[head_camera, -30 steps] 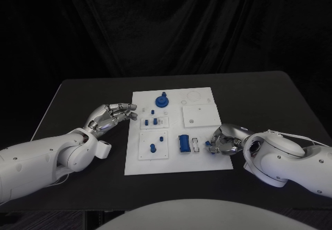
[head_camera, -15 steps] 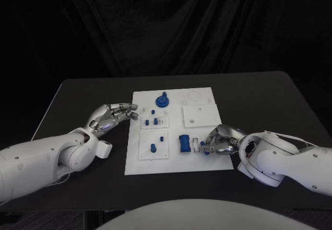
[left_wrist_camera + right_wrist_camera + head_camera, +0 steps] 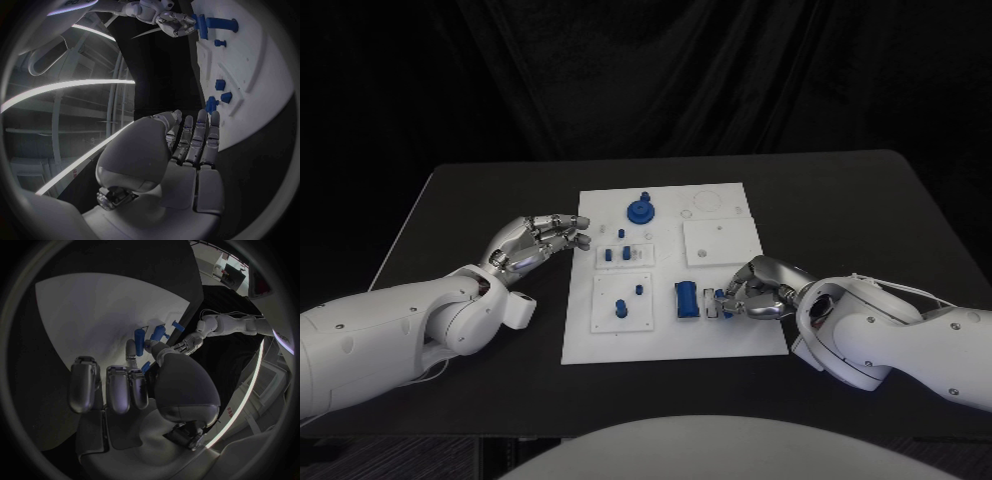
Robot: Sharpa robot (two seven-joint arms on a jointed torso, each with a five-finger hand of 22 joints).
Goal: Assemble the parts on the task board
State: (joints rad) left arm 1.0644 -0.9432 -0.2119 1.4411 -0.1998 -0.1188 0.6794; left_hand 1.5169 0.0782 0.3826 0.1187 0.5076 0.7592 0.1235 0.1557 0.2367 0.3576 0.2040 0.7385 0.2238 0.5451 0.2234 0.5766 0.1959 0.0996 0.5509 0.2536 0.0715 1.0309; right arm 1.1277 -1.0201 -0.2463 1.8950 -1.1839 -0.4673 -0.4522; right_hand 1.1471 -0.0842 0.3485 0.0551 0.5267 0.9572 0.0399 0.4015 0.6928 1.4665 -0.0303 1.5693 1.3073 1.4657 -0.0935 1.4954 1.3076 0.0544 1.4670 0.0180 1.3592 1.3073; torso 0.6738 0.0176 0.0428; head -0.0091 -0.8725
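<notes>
Just beside the blue part (image 3: 685, 299), right hand (image 3: 754, 289) with fingers curled, grasp unclear.

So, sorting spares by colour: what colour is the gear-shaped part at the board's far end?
Blue; the gear-shaped part shows best in the head view, on the white task board.

the task board (image 3: 718, 340) is serving as the landmark. the left hand (image 3: 538, 242) is hovering over bare table just off its left edge, fingers reaching the edge near the far-left small parts (image 3: 620, 256). the right hand (image 3: 759, 290) is occupying the board's near-right part, touching-close to the blue block (image 3: 685, 299). the blue knob (image 3: 640, 209) is standing upright at the far edge. the table (image 3: 848, 200) right of the board is lying under the right arm.
</notes>
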